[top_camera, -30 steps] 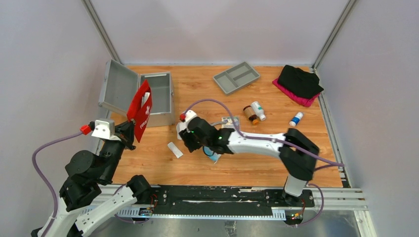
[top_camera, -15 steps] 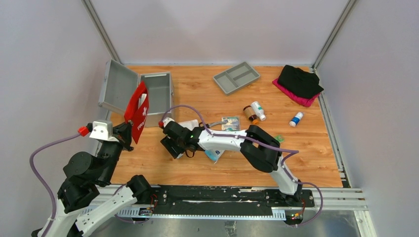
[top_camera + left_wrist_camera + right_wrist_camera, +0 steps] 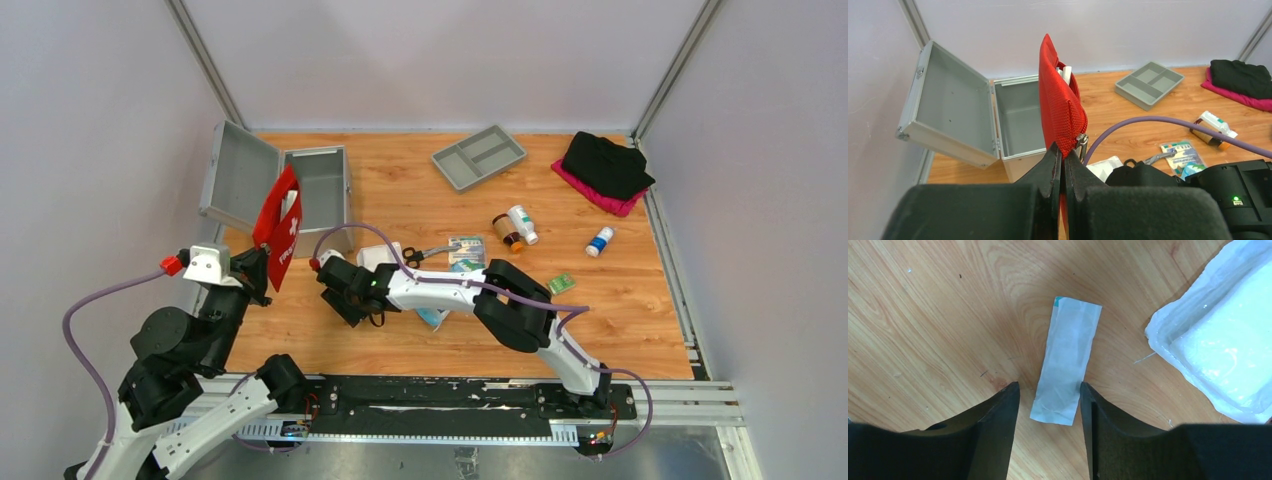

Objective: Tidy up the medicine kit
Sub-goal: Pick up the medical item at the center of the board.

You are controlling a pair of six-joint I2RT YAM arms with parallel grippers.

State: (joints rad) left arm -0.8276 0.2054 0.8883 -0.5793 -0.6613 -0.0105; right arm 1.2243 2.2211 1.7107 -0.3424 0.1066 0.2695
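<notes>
medicine kit (image 3: 322,195) open near red pouch (image 3: 283,226)

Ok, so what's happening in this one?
The left claw is shut on the lower edge of the red pouch and holds it up off the table, near the open medicine kit, whose inside looks empty. The right claw is open and lowered over a small white sachet lying flat on the wood, one finger on each side, not yet gripping it.
</notes>
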